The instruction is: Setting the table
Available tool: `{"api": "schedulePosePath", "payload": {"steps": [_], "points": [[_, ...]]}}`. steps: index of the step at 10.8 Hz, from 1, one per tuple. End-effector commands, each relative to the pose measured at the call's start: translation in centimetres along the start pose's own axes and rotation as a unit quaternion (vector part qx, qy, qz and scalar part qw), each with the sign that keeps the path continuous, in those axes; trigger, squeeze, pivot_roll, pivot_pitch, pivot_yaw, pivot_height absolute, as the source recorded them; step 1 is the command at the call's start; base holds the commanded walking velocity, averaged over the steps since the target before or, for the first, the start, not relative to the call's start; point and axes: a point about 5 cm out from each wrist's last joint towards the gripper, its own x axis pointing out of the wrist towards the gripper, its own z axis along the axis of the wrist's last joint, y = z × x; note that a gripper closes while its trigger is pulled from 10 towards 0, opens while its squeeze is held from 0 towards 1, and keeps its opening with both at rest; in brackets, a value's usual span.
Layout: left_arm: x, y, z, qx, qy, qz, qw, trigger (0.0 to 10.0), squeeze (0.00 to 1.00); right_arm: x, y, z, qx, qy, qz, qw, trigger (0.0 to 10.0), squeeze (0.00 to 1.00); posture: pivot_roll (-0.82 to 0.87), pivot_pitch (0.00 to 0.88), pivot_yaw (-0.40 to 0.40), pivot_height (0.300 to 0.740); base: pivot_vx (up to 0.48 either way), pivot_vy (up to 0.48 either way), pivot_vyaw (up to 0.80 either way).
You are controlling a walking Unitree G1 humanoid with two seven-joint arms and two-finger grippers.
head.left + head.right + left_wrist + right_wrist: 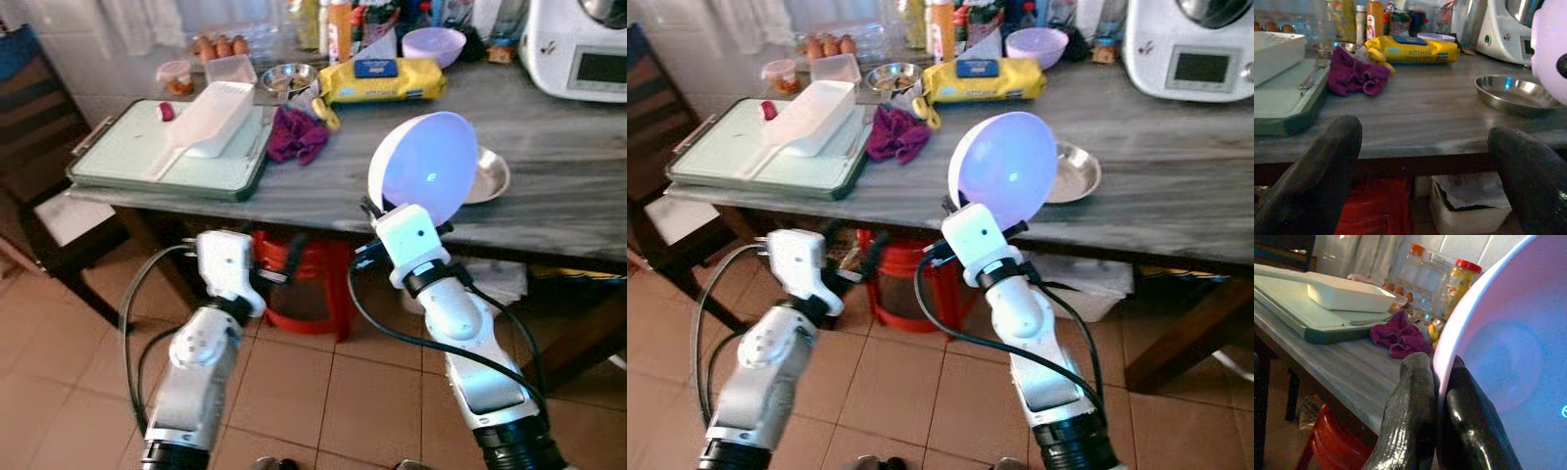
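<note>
From the head camera: the right end effector (387, 211) is up at the front edge of the desk (549, 186), clamped on the rim of a pale lavender bowl (423, 166) that's tipped on its side, hollow facing the robot. Right behind the bowl a steel dish (487, 174) sits on the desk. Left end effector (250, 279) hangs lower, in front of the red stool (304, 284) under the desk.

Left wrist cam: its fingers (1317, 181) are spread wide with nothing between them, looking across at a purple cloth (1355, 75) and the yellow packet (1410, 49).

Right wrist cam: both fingertips (1410, 406) squeeze the bowl wall from either side. Grip looks solid, though it's hard to judge how deep.

To place it well, I'd level the bowl first, then lower it clear of the steel dish before letting go.
</note>
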Motion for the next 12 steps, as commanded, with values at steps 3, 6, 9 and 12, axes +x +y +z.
{"api": "schedulePosePath", "payload": {"steps": [3, 6, 9, 12], "points": [[-0.17, -0.06, 0.54, 0.001, -0.013, -0.014, 1.000, 10.0, 0.00, 0.09, -0.35, 0.50, -0.002, -0.010, -0.009, 1.000, 10.0, 0.00, -0.14, 0.154, 0.107, 0.740, 0.000, 0.000, -0.68], [-0.09, -0.22, 0.56, -0.001, -0.015, -0.020, 1.000, 10.0, 0.00, 0.19, -0.23, 0.61, -0.003, -0.013, -0.007, 1.000, 10.0, 0.00, -0.14, 0.151, 0.106, 0.740, 0.274, 0.000, 0.00], [-0.05, -0.38, 0.49, -0.003, -0.015, -0.024, 1.000, 10.0, 0.00, 0.31, -0.32, 0.72, -0.006, -0.016, -0.007, 1.000, 10.0, 0.00, -0.14, 0.150, 0.105, 0.740, 0.298, 0.000, 0.00], [0.03, -0.46, 0.47, -0.004, -0.015, -0.026, 1.000, 10.0, 0.00, 0.40, -0.54, 0.90, -0.012, -0.020, -0.007, 1.000, 10.0, 0.00, -0.14, 0.150, 0.104, 0.740, 0.298, 0.000, 0.00]]}}
